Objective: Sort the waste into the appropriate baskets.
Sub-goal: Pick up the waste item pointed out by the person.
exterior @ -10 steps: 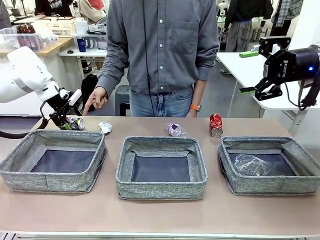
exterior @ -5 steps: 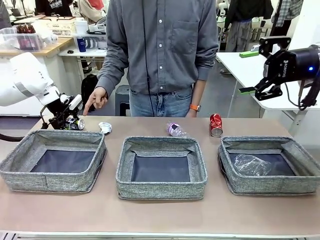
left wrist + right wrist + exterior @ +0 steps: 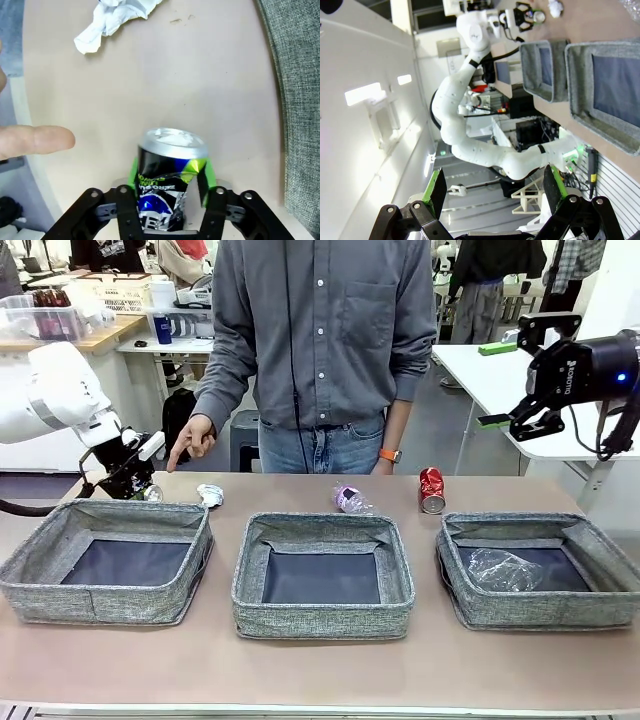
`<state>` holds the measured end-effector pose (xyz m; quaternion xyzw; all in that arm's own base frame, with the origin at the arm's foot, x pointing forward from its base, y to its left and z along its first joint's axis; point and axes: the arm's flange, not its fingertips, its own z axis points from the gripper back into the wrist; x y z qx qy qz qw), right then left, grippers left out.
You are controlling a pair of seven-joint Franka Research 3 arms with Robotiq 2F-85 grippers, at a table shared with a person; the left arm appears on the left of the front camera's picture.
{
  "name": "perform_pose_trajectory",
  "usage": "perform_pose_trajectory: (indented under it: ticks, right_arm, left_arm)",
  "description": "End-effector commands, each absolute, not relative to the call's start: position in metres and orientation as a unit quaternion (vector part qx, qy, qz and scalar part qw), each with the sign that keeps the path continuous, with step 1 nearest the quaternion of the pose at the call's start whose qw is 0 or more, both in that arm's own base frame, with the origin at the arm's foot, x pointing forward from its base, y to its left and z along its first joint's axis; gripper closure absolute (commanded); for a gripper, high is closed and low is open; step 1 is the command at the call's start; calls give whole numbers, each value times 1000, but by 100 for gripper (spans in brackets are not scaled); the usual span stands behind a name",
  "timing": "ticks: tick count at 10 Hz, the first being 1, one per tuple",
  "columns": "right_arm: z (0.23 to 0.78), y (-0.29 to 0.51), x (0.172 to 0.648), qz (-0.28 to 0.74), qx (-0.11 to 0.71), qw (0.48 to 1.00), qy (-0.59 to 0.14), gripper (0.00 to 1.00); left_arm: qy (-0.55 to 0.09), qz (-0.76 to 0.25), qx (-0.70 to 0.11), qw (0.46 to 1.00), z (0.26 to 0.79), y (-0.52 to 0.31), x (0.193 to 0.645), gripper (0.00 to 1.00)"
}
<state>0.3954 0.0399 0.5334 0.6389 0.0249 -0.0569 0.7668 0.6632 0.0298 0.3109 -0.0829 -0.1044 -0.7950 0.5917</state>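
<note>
My left gripper (image 3: 135, 484) sits low behind the left basket (image 3: 100, 602), shut on the dark printed drink can (image 3: 167, 185). Its green pads press both sides of the can, which lies on the table. A crumpled white paper wad (image 3: 210, 494) (image 3: 117, 20) lies just beyond it. Behind the middle basket (image 3: 320, 618) lies a pink-purple labelled bottle (image 3: 350, 499). The red drink can (image 3: 431, 489) stands behind the right basket (image 3: 540, 612), which holds a crushed clear bottle (image 3: 500, 568). High at the right, my right gripper (image 3: 500, 385) (image 3: 495, 187) hangs open and holds nothing.
A person stands at the far side of the table. One of the person's hands (image 3: 190, 438) points down near the can, its fingertip (image 3: 35, 140) close beside my left gripper. The left basket's grey wall (image 3: 300, 100) runs along one side of the left wrist view.
My left gripper's jaws have come together on the dark can, and the arm has shifted slightly, covering most of the can in the front view. The right arm has not moved.
</note>
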Motion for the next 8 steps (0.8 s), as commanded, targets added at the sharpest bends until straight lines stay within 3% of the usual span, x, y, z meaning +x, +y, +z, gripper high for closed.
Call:
perform_pose_trajectory:
  ticks: [1, 2, 5, 7, 8]
  right_arm:
    - [536, 39, 397, -49, 647, 761, 19, 0]
    - [536, 39, 397, -49, 647, 761, 19, 0]
    - [536, 39, 397, -49, 647, 761, 19, 0]
    - [536, 39, 397, -49, 647, 761, 19, 0]
    - [536, 39, 397, -49, 647, 761, 19, 0]
  left_arm:
    - [-88, -791, -80, 600, 310, 31, 669, 89]
    - [-82, -787, -73, 608, 309, 31, 670, 99]
    - [-70, -770, -44, 633, 320, 28, 663, 100]
    - [-56, -750, -17, 659, 354, 22, 650, 100]
    - [-32, -729, -49, 682, 389, 16, 634, 100]
